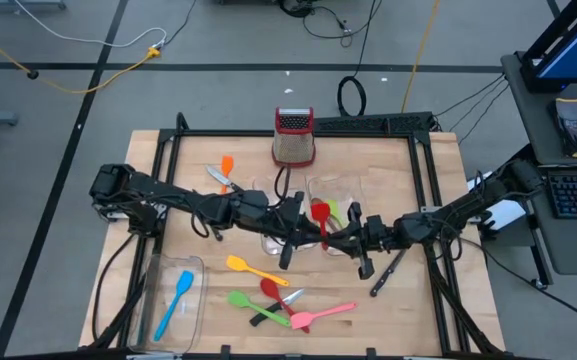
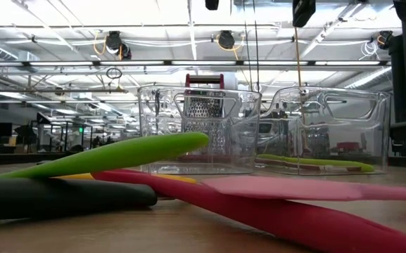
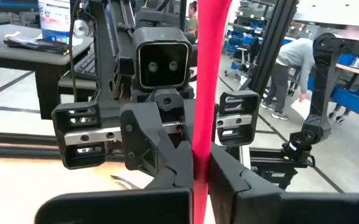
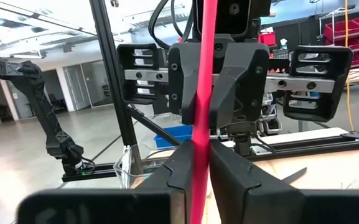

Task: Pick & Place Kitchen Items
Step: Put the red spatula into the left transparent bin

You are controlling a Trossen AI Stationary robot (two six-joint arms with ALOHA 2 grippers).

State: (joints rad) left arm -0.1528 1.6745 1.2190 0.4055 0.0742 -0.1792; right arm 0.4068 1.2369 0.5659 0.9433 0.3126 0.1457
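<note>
A red utensil (image 1: 320,212) with a long red handle hangs over the middle of the table between my two grippers, which face each other. My left gripper (image 1: 308,228) reaches in from the table's left and my right gripper (image 1: 340,238) from the right. Both are shut on the handle. In the left wrist view the handle (image 3: 205,74) runs upright in front of the right gripper's camera housing. Several other kitchen items lie on the near part of the table: a yellow spatula (image 1: 248,268), a green one (image 1: 253,305), a pink one (image 1: 323,315) and a black-handled knife (image 1: 388,272). My left gripper pinches the red handle (image 3: 199,163) between its two fingers (image 4: 188,81). The fingers come level from the table's left and lie across the handle. The handle stands about upright, clear of the table. My right gripper has the same handle (image 4: 198,163) between its two fingers (image 4: 232,171), coming from the table's right, about level and across the handle. It takes the handle close to the left gripper's hold.
Two clear trays (image 2: 195,130) (image 2: 329,130) stand mid-table under the arms, one holding a green utensil (image 2: 315,163). A red-topped grater (image 1: 294,137) stands at the far edge. A third clear tray (image 1: 193,270) at the near left holds a blue spatula (image 1: 175,305). An orange spatula (image 1: 227,166) lies far left.
</note>
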